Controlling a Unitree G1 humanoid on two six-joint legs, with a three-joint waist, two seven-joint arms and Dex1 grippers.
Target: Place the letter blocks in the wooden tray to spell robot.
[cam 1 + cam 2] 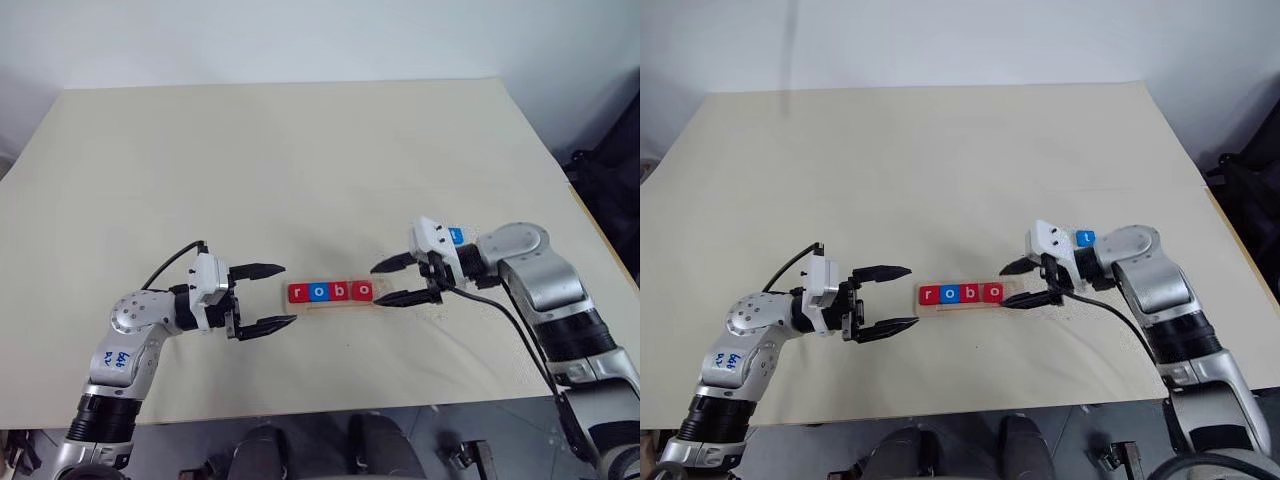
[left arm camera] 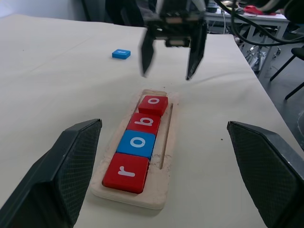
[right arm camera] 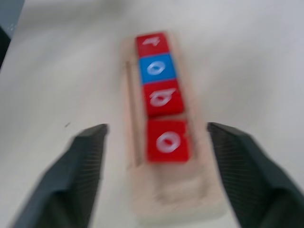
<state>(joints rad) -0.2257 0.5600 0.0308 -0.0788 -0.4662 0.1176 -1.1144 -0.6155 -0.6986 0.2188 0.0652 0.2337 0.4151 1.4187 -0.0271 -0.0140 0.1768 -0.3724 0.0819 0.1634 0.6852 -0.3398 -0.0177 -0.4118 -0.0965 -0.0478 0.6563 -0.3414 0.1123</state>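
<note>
4 letter blocks [image 1: 330, 292] spelling "robo" sit in the wooden tray [image 1: 338, 304] between the 2 claws; the blue "t" block [image 2: 121, 53] lies on the table beyond the right claw [image 1: 400, 281]. Both the right and the left claw [image 1: 268, 297] stand apart, empty. A careless reach could knock the tray and unseat the blocks. The beige table [image 1: 280, 170] meets a white wall.

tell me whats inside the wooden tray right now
Four letter blocks sit in the wooden tray reading r, o, b, o. The last slot is bare. Nothing covers the tray.
</note>
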